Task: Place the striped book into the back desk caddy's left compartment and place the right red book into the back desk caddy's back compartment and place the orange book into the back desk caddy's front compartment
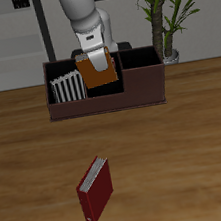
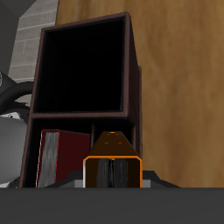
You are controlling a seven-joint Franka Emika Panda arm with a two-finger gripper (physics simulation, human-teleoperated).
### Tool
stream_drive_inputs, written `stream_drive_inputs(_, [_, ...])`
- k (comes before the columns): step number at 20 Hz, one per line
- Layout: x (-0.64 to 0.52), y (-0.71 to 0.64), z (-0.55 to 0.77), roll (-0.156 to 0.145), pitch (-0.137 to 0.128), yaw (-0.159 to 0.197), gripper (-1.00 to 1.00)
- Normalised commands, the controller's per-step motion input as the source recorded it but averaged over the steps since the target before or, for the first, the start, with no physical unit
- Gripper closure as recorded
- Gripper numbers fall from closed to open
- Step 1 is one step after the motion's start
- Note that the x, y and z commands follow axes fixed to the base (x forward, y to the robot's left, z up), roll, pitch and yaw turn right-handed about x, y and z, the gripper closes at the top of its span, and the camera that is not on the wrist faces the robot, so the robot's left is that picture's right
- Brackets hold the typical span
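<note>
One red book (image 1: 95, 189) stands upright on the wooden bench (image 1: 190, 151), nearest the front edge and well apart from the caddy (image 1: 109, 99). Farther back is one caddy — one striped book (image 1: 67, 87) upright in its end section, a second red book (image 2: 50, 156) in the middle. Above the middle, the tool (image 1: 97, 62) grips one orange book (image 1: 99, 70), tilted. Behind the caddy — one potted plant (image 1: 165, 13).

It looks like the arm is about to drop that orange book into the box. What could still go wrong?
The gripper holds the orange book tilted above the caddy, so a corner might catch on a divider instead of sliding in. A red book already fills the next small section, so the orange one could bump it or land there. Another red book is out on the table, untouched.
</note>
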Motion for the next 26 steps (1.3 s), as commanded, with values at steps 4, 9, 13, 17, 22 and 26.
stream_drive_inputs(4, [-0.01, 0.03, -0.24, 0.010, 0.041, -0.011, 1.00])
stream_drive_inputs(9, [0.00, -0.01, -0.30, 0.007, 0.056, -0.009, 1.00])
stream_drive_inputs(13, [0.03, -0.06, -0.27, -0.010, 0.056, 0.003, 1.00])
stream_drive_inputs(17, [0.02, -0.06, -0.18, -0.012, 0.048, -0.019, 1.00])
stream_drive_inputs(22, [0.06, -0.06, -0.19, -0.035, 0.074, -0.043, 1.00])
stream_drive_inputs(26, [0.01, -0.01, -0.03, -0.008, -0.001, -0.040, -1.00])
